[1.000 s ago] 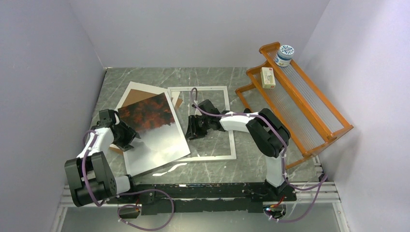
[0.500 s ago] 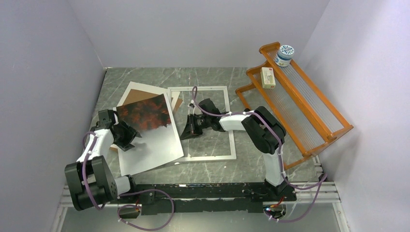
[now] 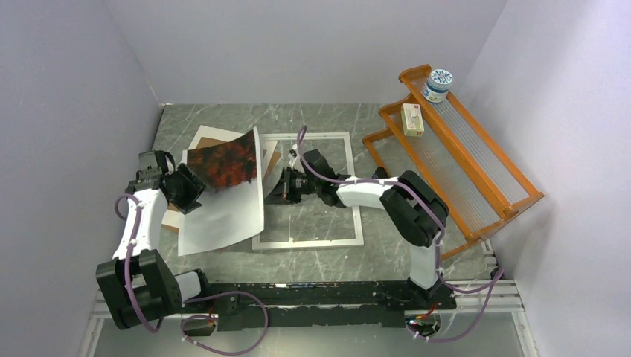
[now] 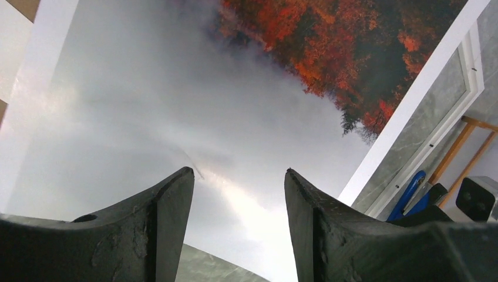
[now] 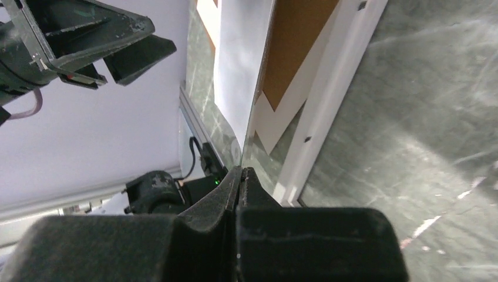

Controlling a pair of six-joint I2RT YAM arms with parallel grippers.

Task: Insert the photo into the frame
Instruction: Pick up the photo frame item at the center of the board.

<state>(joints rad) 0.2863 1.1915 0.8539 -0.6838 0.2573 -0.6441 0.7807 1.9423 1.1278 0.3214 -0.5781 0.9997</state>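
The photo is lifted and tilted, just left of the frame. Its right edge is about over the frame's left rim. It is not in the frame yet.

My right gripper is pinched tight on the thin right edge of the photo. My left gripper is by the photo's left side with its fingers apart, holding nothing. I cannot tell if it touches the paper.

I think the step now is to carry the photo across and lay it flat inside the rim. To do that well I would move slowly, because the paper is big and bendy and only one edge is held. I would use the left gripper to hold the other side, so the photo does not sag or fold. I would line its corners up with the frame's corners before I let go. The brown board lies under it and should stay put.

On the orange rack sit a little jar and a small box. Any words on them are too small to read.
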